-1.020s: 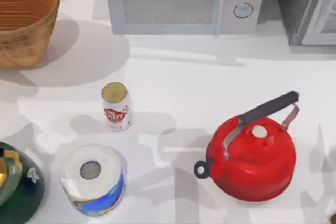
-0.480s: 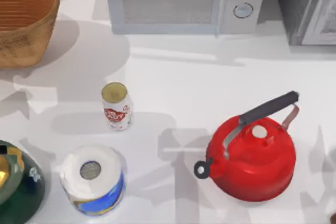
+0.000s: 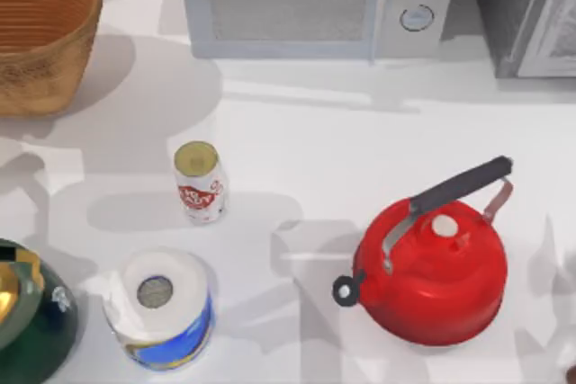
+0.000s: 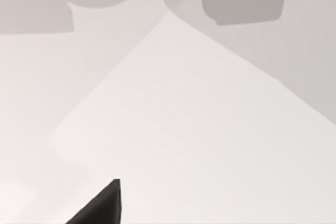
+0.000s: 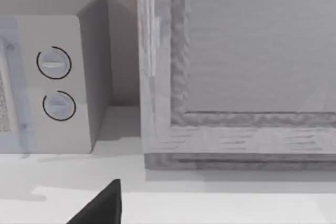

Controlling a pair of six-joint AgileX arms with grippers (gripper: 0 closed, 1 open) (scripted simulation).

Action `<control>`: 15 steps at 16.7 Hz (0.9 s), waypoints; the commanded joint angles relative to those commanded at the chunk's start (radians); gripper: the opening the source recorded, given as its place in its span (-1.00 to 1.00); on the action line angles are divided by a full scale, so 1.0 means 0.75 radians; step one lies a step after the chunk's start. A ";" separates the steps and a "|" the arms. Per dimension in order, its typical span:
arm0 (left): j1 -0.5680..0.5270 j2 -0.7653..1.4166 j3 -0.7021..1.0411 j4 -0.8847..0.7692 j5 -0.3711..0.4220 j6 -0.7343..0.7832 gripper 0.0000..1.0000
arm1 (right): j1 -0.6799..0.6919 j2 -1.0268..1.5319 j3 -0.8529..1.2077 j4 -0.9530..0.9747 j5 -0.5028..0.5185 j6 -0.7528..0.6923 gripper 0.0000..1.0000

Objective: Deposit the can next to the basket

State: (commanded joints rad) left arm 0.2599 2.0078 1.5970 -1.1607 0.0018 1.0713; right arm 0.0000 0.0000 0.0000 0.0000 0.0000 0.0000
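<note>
The can (image 3: 200, 181) stands upright on the white table, left of the middle; it has a white body, a red label and a dull gold top. The wicker basket (image 3: 40, 38) sits at the far left corner, well apart from the can. Nothing touches the can. A dark corner of my left gripper (image 4: 100, 208) shows over bare white table with grey shadows. A dark corner of my right gripper (image 5: 100, 208) shows in front of the microwave's dials and a grey cabinet.
A red kettle (image 3: 436, 276) with a black handle stands right of the middle. A white roll in blue wrapper (image 3: 160, 308) is just in front of the can. A dark green and gold object (image 3: 31, 312) lies at the near left edge. A microwave (image 3: 315, 2) lines the back.
The grey shadows on the table's left side have shifted leftward. The can, roll, kettle and basket have not moved.
</note>
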 joint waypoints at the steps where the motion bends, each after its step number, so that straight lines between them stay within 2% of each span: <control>1: 0.001 0.010 -0.034 0.047 0.000 0.001 1.00 | 0.000 0.000 0.000 0.000 0.000 0.000 1.00; 4: 0.004 0.040 -0.128 0.175 0.000 0.005 1.00 | 0.000 0.000 0.000 0.000 0.000 0.000 1.00; 9: 0.005 0.047 -0.148 0.197 0.000 0.006 1.00 | 0.000 0.000 0.000 0.000 0.000 0.000 1.00; 15: 0.005 0.047 -0.148 0.197 0.000 0.006 0.10 | 0.000 0.000 0.000 0.000 0.000 0.000 1.00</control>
State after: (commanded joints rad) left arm 0.2634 2.0429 1.4860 -1.0130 0.0020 1.0755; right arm 0.0000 0.0000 0.0000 0.0000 0.0000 0.0000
